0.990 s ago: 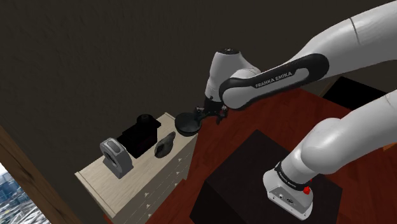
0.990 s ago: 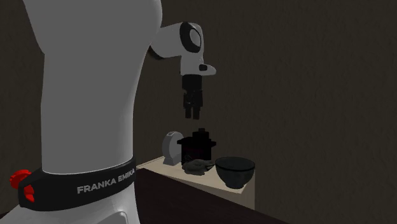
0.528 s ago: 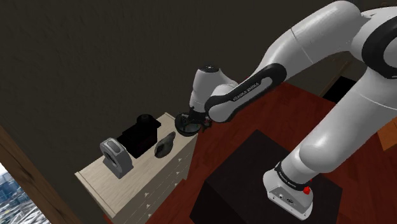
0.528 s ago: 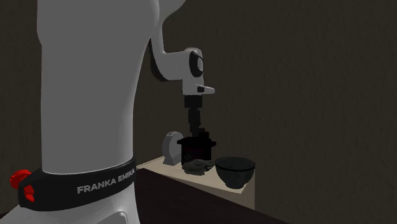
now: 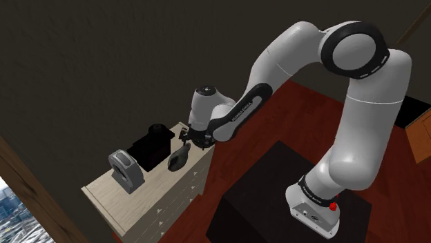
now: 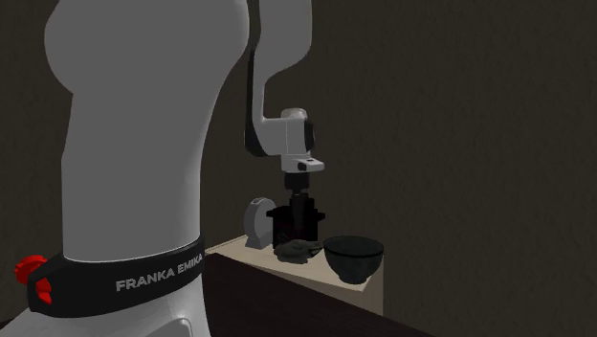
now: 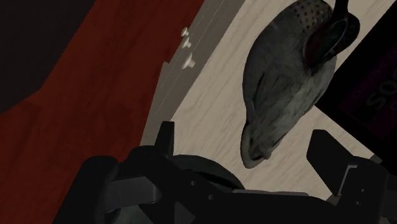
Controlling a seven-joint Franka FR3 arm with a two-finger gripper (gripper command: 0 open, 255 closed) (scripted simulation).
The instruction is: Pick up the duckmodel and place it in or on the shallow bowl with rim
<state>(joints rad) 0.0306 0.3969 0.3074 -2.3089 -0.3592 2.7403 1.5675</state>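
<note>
Grey duck model (image 7: 286, 83) on pale dresser (image 7: 210, 108), spread hand (image 7: 245, 141) hovering above

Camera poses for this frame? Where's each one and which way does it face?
Shoulder: beside and behind the stand, looking down on the dresser; the whole arm shows, reaching to the duck.
Second exterior: low, close by the arm's base, facing the dresser and dark wall; the base link looms in front, the bowl sits beside the duck.
Wrist: on the hand, looking down at the duck; the open gripper shows.
Shared: all three see the duck on the dresser.
</note>
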